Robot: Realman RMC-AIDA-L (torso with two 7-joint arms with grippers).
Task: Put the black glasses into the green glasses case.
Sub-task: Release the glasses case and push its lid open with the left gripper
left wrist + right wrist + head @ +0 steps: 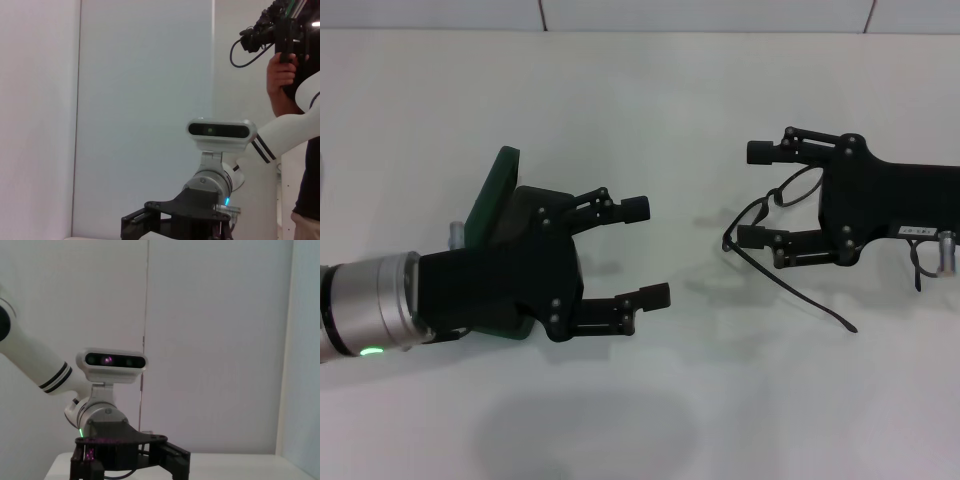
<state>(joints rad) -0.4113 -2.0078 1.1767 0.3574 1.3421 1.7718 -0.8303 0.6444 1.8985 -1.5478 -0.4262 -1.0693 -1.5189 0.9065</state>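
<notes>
- Right gripper [756, 194] hovers open over the black glasses [782, 262] on the table [650, 100], holding nothing.
- Left gripper [645, 252] open, empty; green glasses case [490, 196] just behind it.
- Suggest right closes on the frame, not the lenses.

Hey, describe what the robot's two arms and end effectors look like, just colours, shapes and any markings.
Both end effectors are matte black with two jointed linkage fingers ending in blocky pads. The left end effector sits on a silver metal wrist ring with a small green light. The right end effector carries a small white label on its black body. In the wrist views, each arm is white with black bands and bears a silver camera bar.
</notes>
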